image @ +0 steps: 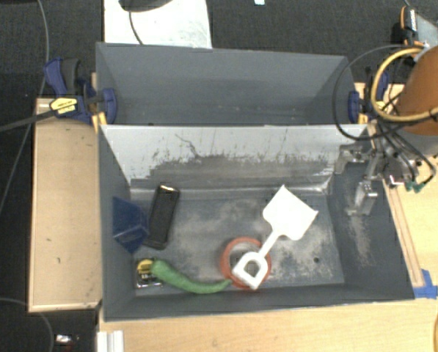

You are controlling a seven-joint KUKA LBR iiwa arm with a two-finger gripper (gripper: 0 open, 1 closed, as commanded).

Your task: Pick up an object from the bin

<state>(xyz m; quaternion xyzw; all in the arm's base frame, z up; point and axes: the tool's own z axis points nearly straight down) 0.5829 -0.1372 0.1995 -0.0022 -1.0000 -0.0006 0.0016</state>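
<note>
The gripper [364, 193] hangs at the right of the frame over the bin's [226, 86] sloped right wall. I cannot tell how the jaws are set. This looks like the approach step. The nearest candidate is the white scoop [286, 218], centre-right, its handle on an orange ring [230, 254]. Next it must travel left and descend.

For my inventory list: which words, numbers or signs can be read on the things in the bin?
None can be read.
White scoop, black block, orange ring and blue piece look plain.
The yellow end of the green piece has dark marks too small to read.
</note>
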